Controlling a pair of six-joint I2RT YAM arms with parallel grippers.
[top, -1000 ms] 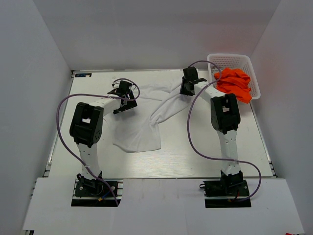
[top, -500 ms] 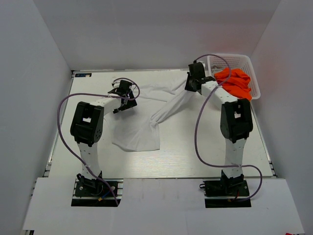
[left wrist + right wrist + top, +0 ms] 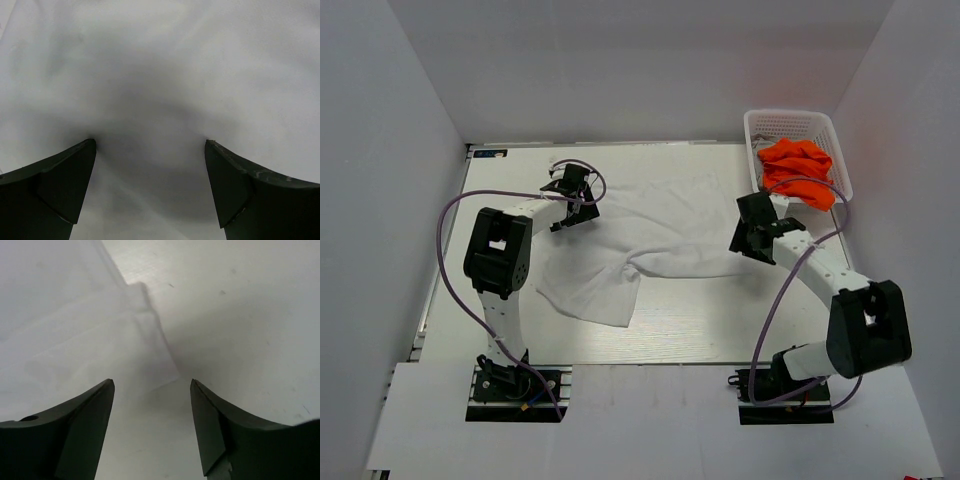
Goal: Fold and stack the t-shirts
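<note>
The table (image 3: 700,330) holds no folded stack, so the task looks barely begun. A white t-shirt (image 3: 660,220) lies spread to the left of the basket (image 3: 790,118), rumpled, with a ridge across its middle and no clean fold visible. The basket holds an orange t-shirt (image 3: 800,172) in a heap, waiting its turn. The left gripper (image 3: 150,144) sits over the shirt's edge farthest from the basket, fingers apart above cloth. The right gripper (image 3: 151,384), near the basket, has its fingers spread around the shirt's hem corner, gripping nothing.
</note>
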